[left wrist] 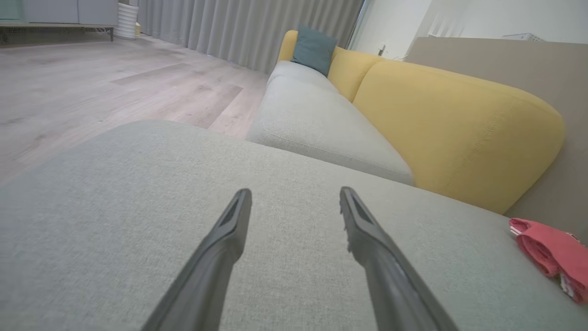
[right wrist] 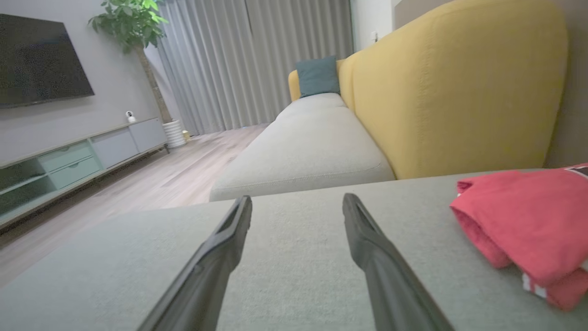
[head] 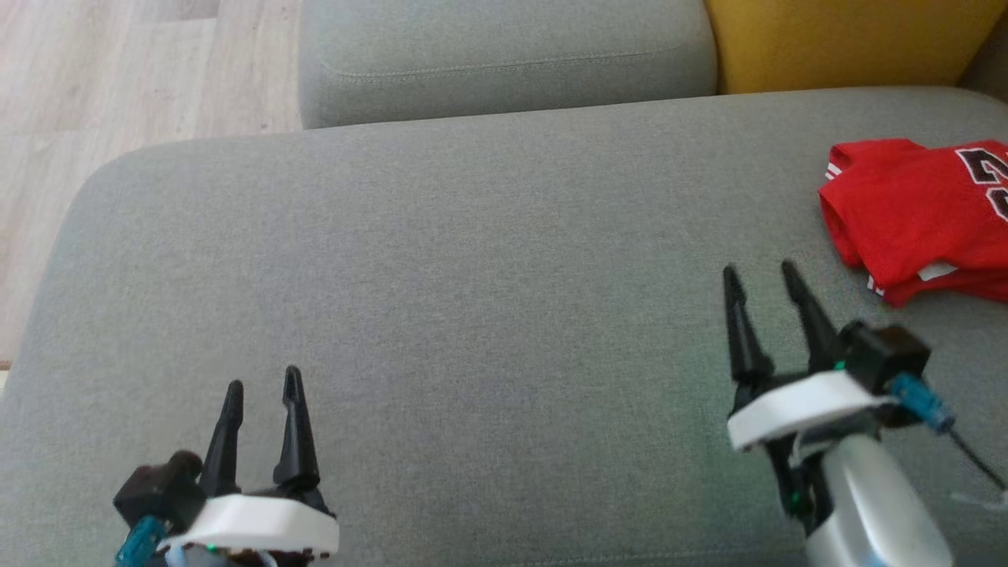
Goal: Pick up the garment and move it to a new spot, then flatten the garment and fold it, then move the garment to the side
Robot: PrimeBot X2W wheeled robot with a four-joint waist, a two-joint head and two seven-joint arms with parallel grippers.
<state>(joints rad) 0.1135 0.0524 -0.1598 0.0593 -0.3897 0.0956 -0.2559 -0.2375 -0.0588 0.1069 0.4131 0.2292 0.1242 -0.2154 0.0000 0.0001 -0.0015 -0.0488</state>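
Lying folded, garment (head: 913, 205), right of right hand (head: 759, 269)

Red garment (head: 917, 213), grey cushion (head: 441, 276), yellow backrest (head: 835, 39).

The red jersey (head: 921, 213) runs off the right edge of the head view, so its dark number (head: 980, 167) is cut short. Its top fold hides the layers under it. The bottom edge cuts off the base of the left gripper (head: 264, 378). A small white thing (right wrist: 130, 116) on the TV cabinet (right wrist: 69, 158) is too small to tell.
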